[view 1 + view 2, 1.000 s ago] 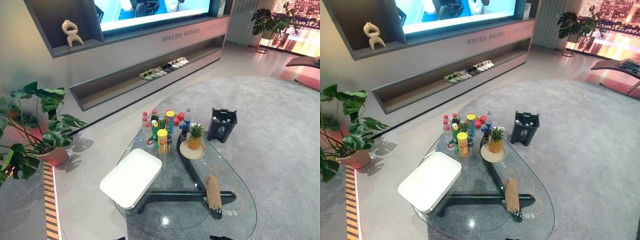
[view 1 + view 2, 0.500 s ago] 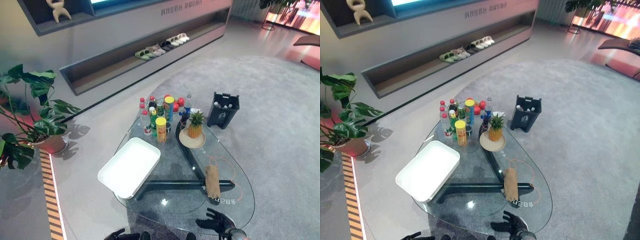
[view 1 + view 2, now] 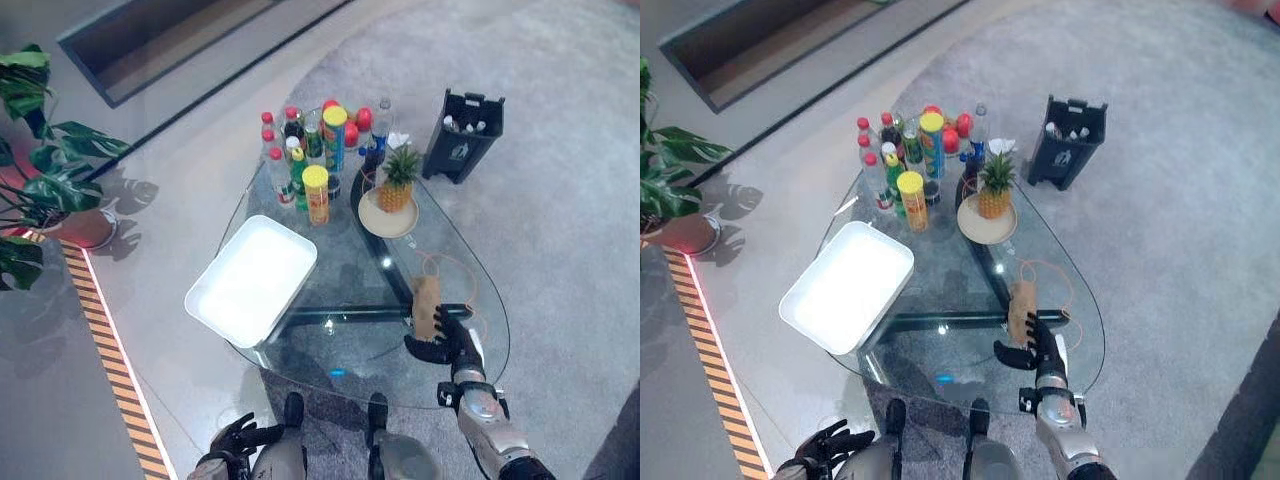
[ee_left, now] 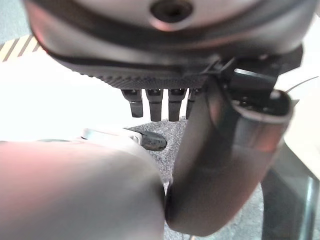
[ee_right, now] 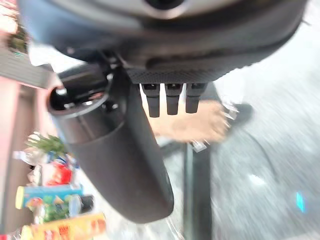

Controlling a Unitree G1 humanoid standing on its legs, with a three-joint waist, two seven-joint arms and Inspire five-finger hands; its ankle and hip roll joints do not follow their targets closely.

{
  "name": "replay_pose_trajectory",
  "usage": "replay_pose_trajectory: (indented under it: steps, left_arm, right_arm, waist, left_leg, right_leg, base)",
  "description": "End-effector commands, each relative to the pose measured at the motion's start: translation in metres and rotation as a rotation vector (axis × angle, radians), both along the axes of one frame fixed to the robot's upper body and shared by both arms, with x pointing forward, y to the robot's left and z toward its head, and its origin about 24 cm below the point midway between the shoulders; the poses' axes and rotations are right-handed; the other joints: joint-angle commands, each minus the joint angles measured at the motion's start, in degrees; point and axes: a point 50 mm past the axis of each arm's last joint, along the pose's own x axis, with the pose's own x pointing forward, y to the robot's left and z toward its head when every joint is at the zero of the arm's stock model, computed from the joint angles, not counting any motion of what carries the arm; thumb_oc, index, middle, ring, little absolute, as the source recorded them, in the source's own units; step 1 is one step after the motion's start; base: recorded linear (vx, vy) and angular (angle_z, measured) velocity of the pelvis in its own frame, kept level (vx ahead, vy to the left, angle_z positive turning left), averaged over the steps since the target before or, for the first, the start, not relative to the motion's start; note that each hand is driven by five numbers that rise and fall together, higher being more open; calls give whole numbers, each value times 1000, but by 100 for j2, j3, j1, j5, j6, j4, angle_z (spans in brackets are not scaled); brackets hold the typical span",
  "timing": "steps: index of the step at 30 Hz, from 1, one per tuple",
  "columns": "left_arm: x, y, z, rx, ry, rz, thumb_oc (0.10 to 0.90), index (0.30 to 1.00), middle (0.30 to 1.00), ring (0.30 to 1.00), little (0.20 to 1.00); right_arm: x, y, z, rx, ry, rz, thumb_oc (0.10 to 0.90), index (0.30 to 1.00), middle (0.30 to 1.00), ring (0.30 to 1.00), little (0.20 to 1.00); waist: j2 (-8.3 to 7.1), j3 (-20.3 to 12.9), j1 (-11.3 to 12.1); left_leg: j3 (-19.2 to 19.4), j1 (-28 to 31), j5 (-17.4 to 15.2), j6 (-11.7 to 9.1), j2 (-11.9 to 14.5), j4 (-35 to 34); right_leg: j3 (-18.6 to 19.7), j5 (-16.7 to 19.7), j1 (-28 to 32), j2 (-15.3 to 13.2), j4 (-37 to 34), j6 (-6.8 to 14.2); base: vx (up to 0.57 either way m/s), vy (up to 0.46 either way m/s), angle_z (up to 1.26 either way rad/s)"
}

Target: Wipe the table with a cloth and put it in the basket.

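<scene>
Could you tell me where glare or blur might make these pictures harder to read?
Left eye view: the white tray is washed out and bright spots glint on the glass table. Right wrist view: the cloth past the right hand is smeared. Left wrist view: bright white behind the left hand.

Two eyes high up, two wrist cameras close in.
Both eyes look down on the same glass table [image 3: 300,330].

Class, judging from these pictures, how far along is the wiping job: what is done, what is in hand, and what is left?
Done: nothing visible; the rolled brown cloth lies on the glass table. In hand: the open right robot hand is at the cloth's near end, not gripping it; the left robot hand hangs by the table's near edge, above the height of its top. Left: grasping, wiping, then putting the cloth in the white basket.
</scene>
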Motion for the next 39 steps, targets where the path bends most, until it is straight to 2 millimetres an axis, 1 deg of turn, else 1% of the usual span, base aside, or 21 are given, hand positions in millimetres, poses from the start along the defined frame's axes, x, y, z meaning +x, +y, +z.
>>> replay_pose_trajectory:
  steps: [1, 5, 7, 9, 12, 14, 15, 17, 19, 21, 27, 30, 35, 37, 39]
  left_arm:
    - [-13, -10, -6, -15, 31, 1, 800, 900, 900, 900, 900]
    - [-6, -15, -4, -29, -2, 2, 800, 900, 900, 900, 900]
    - [-5, -16, -4, -33, -10, 2, 800, 900, 900, 900, 900]
    - [0, -18, -2, -37, -28, -2, 800, 900, 900, 900, 900]
    - [9, -19, 1, -39, -51, -15, 800, 900, 900, 900, 900]
    - [18, -22, 5, -45, -81, -26, 800, 900, 900, 900, 900]
    - [20, -23, 6, -48, -90, -24, 800, 900, 900, 900, 900]
    - [30, -26, 10, -57, -125, -9, 800, 900, 900, 900, 900]
    - [35, -28, 13, -55, -137, -11, 800, 900, 900, 900, 900]
    - [41, -31, 16, -57, -153, -18, 800, 900, 900, 900, 900]
    - [53, -36, 22, -76, -183, -11, 800, 900, 900, 900, 900]
    - [59, -43, 26, -95, -216, -21, 800, 900, 900, 900, 900]
    - [65, -48, 31, -98, -247, -30, 800, 900, 900, 900, 900]
    - [72, -49, 35, -93, -259, -26, 800, 900, 900, 900, 900]
    - [72, -49, 35, -94, -260, -25, 800, 900, 900, 900, 900]
  right_arm:
    - [22, -3, 63, -116, -347, -63, 800, 900, 900, 900, 900]
    - [25, -10, 85, -194, -457, -184, 800, 900, 900, 900, 900]
    - [25, -11, 90, -206, -479, -212, 800, 900, 900, 900, 900]
    - [27, -13, 98, -218, -519, -250, 800, 900, 900, 900, 900]
    - [31, -16, 106, -223, -552, -286, 800, 900, 900, 900, 900]
    - [38, -16, 119, -253, -599, -323, 800, 900, 900, 900, 900]
    - [40, -16, 122, -252, -610, -334, 800, 900, 900, 900, 900]
    - [50, -15, 136, -253, -644, -358, 800, 900, 900, 900, 900]
    - [54, -13, 141, -256, -655, -369, 800, 900, 900, 900, 900]
    - [59, -10, 148, -260, -661, -385, 800, 900, 900, 900, 900]
    - [62, -9, 151, -279, -647, -406, 800, 900, 900, 900, 900]
    - [63, -8, 151, -309, -641, -422, 800, 900, 900, 900, 900]
    - [65, -9, 153, -321, -648, -430, 800, 900, 900, 900, 900]
    - [68, -9, 155, -322, -648, -430, 800, 900, 900, 900, 900]
    - [68, -9, 155, -323, -645, -431, 800, 900, 900, 900, 900]
  waist:
    - [-199, 31, -63]
    - [-129, 272, -55]
    - [-108, 334, -55]
    - [-79, 443, -56]
    - [-44, 574, -50]
    - [1, 754, -40]
    - [9, 796, -43]
    - [65, 946, -61]
    - [101, 979, -67]
    - [148, 979, -69]
    - [226, 979, -83]
    - [282, 979, -83]
    - [313, 979, -68]
    - [326, 979, -67]
    - [342, 979, -65]
  left_leg:
    - [701, -231, -423, 417, -546, 465]
    - [703, -525, -457, 416, -604, 742]
    - [709, -594, -466, 419, -621, 803]
    - [719, -740, -462, 430, -650, 876]
    - [731, -925, -449, 423, -666, 976]
    - [744, -1097, -456, 430, -687, 1097]
    - [751, -1144, -462, 431, -689, 1132]
    - [788, -1327, -439, 409, -688, 1225]
    - [793, -1459, -430, 398, -696, 1284]
    - [829, -1701, -417, 396, -705, 1356]
    - [904, -2104, -364, 408, -730, 1436]
    - [950, -2339, -328, 411, -748, 1491]
    - [956, -2588, -313, 425, -781, 1564]
    - [975, -2760, -283, 419, -792, 1600]
    - [976, -2815, -301, 413, -795, 1639]
  right_leg:
    - [601, -212, -705, 195, 897, -47]
    - [584, -205, -924, 177, 1025, -80]
    - [582, -207, -975, 170, 1058, -87]
    - [576, -205, -1111, 157, 1118, -99]
    - [564, -188, -1284, 135, 1194, -106]
    - [556, -175, -1459, 116, 1283, -115]
    - [556, -172, -1506, 113, 1305, -118]
    - [547, -150, -1710, 119, 1400, -133]
    - [552, -146, -1841, 124, 1454, -147]
    - [576, -136, -2113, 114, 1547, -151]
    - [595, -104, -2581, 86, 1696, -157]
    - [609, -66, -2855, 64, 1792, -140]
    - [618, -31, -3138, 28, 1895, -112]
    - [615, 15, -3320, 14, 1926, -97]
    - [612, 8, -3377, 4, 1953, -91]
  base:
    - [-62, 21, 5]
    - [-39, 17, 3]
    - [-22, 23, 4]
    - [-58, 30, 1]
    - [-50, 24, 0]
    - [-46, 47, 1]
    - [-54, 64, 1]
    - [-50, 73, 2]
    - [-20, 65, 0]
    - [-13, 78, 0]
    - [0, 59, 1]
    - [17, 48, 3]
    - [5, 7, 0]
    - [0, 0, 0]
    - [15, 8, -1]
